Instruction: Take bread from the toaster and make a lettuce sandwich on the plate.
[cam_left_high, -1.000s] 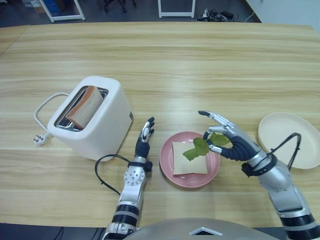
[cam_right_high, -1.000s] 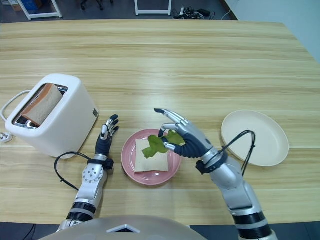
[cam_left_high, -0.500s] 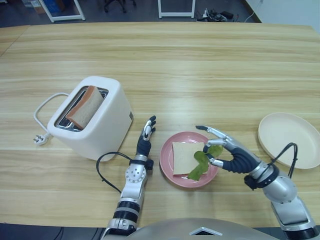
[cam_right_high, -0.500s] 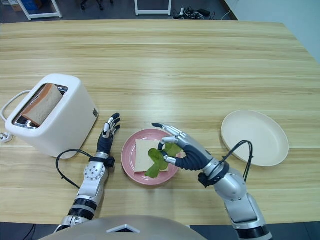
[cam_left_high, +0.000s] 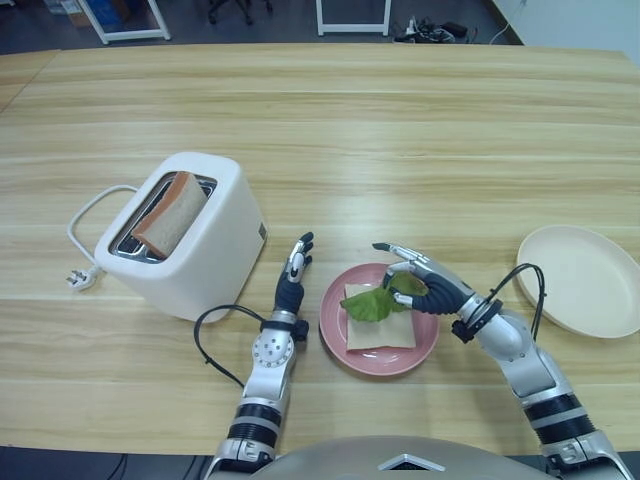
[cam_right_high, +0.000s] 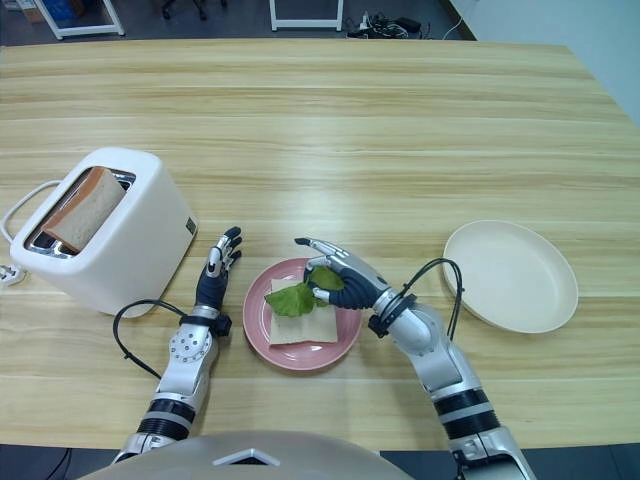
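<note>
Lettuce (cam_left_high: 370, 303), in the left eye view, sits over the bread slice (cam_left_high: 385, 335) on the pink plate (cam_left_high: 330, 325), pinched in the right hand (cam_left_high: 432, 293) fingers. In the right eye view, the left hand (cam_right_high: 212, 282) hovers over the bench (cam_right_high: 400, 150) just beside the plate, fingers straight and empty. A second slice (cam_right_high: 85, 210) stands in the toaster (cam_right_high: 150, 240).

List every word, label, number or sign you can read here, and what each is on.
Nothing can be read.
Toaster: one small dark mark on its side, too small to read.
Pink plate, bread on it, lettuce, cream plate: no print to be seen.
</note>
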